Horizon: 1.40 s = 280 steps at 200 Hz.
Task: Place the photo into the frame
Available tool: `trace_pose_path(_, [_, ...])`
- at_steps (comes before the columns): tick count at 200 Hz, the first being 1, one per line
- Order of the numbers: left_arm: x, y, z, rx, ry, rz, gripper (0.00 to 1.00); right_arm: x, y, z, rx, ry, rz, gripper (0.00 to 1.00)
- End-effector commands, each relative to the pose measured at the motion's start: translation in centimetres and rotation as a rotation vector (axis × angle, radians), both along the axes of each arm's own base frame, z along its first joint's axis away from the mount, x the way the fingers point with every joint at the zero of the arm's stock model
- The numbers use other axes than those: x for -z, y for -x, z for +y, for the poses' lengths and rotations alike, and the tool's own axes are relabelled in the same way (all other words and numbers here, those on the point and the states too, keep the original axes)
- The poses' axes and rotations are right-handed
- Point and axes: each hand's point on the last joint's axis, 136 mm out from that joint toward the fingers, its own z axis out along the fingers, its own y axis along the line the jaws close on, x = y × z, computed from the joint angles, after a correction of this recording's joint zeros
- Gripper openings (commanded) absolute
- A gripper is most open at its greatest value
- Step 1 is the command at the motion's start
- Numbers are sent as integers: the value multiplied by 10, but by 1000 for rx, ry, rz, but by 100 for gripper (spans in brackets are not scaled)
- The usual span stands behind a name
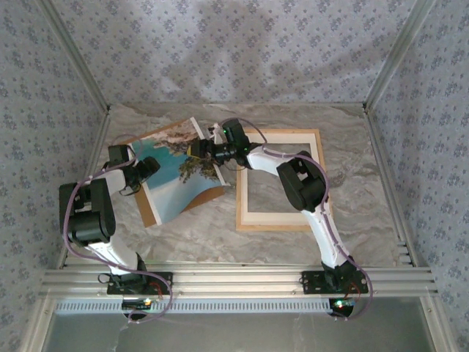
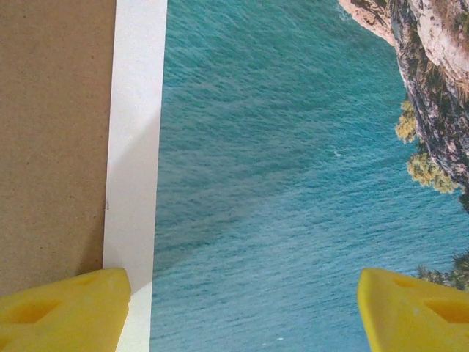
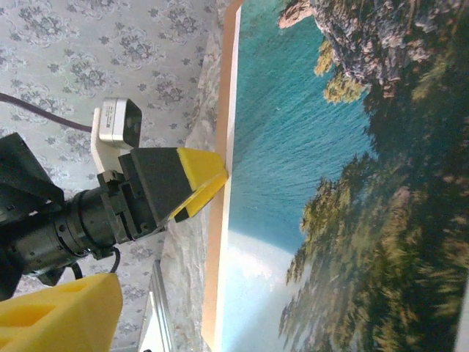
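Left gripper (image 2: 242, 312) hangs wide open, yellow fingertips (image 2: 66, 312) straddling the white border and sea of the photo (image 1: 172, 180), gripping nothing. Right gripper (image 1: 196, 150) is at the tree end; one fingertip (image 3: 58, 315) shows, but it's still open and pinches nothing. The photo lies centre-left on the brown backing board (image 1: 150, 214), and the frame (image 1: 320, 183) waits right of centre. Pick-up stage, I'd say: next comes a firm edge grip, then a carry rightward.

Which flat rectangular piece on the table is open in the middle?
The light wooden frame on the right: the table cover shows through it. The photo and the brown board beneath it are solid sheets.
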Motion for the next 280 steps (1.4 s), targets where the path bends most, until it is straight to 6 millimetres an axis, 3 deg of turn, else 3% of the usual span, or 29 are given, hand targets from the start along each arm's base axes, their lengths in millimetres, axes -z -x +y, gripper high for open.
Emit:
trace_pose_path(1, [22,19,-13,24,50,85,82,-23,-6,-13,24,-16,-18,76])
trace_pose_path(40, [20,19,-14,26,51,77,82,-7,-6,-31,30,79,-1,55])
trace_pose_path(94, [17,18,-15,28,55,68,82,4,-8,-36,28,143,2,19])
trace_pose_path(122, [6,15,-18,32,68,38,82,-9,-7,-47,14,200,-25,6])
trace_pose_path(141, [-17,11,-22,30,97,-30,82,-30,-6,-69,1,260,-91,0])
trace_pose_path(165, [-57,9,-28,19,125,-149,82,-67,-5,-115,32,331,-168,0])
trace_pose_path(184, [-81,9,-35,25,127,-214,82,-105,2,-169,86,408,-236,0])
trace_pose_path(204, [-97,11,-43,45,125,-251,82,-132,14,-241,200,584,-272,0])
trace_pose_path(219, [-101,11,-49,57,128,-263,82,-156,27,-309,333,770,-295,0])
trace_pose_path(244, [-102,10,-57,73,124,-273,83,-204,53,-405,570,1096,-372,0])
trace_pose_path(262, [-99,9,-60,84,127,-265,83,-238,68,-452,718,1312,-421,0])
trace_pose_path(280, [-96,9,-61,88,126,-258,83,-259,78,-468,799,1449,-453,0])
